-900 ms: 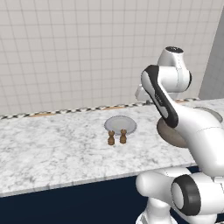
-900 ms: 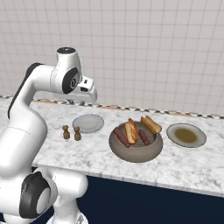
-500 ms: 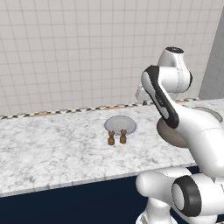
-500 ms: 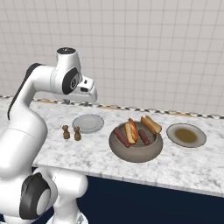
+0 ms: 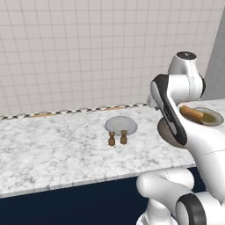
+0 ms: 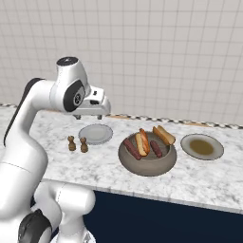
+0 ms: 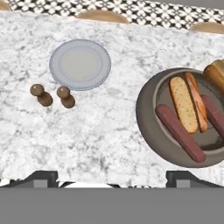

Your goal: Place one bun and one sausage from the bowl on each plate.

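The big grey-brown bowl point(image 6: 127, 160) point(image 7: 146, 114) stands on the marble counter, partly hidden by my arm in the left base view point(image 5: 166, 131). In it lie two dark sausages point(image 6: 132, 149) point(image 7: 180, 133) and buns point(image 6: 163, 135) point(image 7: 183, 104) point(image 5: 190, 113). The light grey plate point(image 6: 96, 134) point(image 5: 121, 125) point(image 7: 80, 64) is bare, left of the bowl. The tan plate point(image 6: 202, 146) point(image 5: 211, 117) holds a brown sauce, right of the bowl. My gripper point(image 6: 88, 116) point(image 7: 111, 177) hangs high over the counter, above the grey plate's near side. It is open, with nothing between its fingertips point(image 7: 41, 176).
Two small brown shakers point(image 6: 78, 144) point(image 5: 117, 138) point(image 7: 53, 96) stand just in front of the grey plate. A tiled wall with a checkered strip point(image 7: 144, 13) closes the counter's back. The counter's front edge point(image 6: 156, 197) runs below the bowl.
The gripper's fingers have spread apart. The arm has shifted a little, and the bowl, plates and shakers are where they were.
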You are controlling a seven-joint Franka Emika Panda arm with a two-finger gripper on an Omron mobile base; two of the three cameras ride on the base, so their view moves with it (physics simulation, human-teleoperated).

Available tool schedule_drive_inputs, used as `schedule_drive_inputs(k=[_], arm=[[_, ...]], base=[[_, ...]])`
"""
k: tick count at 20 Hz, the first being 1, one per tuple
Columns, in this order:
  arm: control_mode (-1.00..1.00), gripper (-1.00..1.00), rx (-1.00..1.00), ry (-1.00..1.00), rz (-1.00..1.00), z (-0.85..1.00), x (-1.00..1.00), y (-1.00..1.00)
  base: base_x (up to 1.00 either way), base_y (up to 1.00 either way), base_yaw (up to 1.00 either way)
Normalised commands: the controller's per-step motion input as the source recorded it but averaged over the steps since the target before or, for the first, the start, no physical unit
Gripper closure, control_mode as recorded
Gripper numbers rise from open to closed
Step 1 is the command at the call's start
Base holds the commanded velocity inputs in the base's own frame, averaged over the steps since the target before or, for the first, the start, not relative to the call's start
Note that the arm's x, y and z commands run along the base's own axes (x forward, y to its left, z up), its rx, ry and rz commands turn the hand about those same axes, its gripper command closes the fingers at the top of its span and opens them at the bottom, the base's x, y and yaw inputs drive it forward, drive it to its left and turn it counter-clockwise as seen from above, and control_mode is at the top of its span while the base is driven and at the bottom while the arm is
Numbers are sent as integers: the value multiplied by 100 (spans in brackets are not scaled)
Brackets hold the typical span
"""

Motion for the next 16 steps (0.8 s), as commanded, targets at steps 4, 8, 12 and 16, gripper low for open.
schedule_drive_inputs(k=[4, 8, 12, 16], arm=[[-100, -100, 0, 0, 0, -14, -14, -62], [-100, -100, 0, 0, 0, -27, 0, -59], [-100, -100, 0, 0, 0, -36, 0, -56], [-100, -100, 0, 0, 0, -37, 0, -48]], base=[[0, 0, 0], [0, 0, 0], [0, 0, 0], [0, 0, 0]])
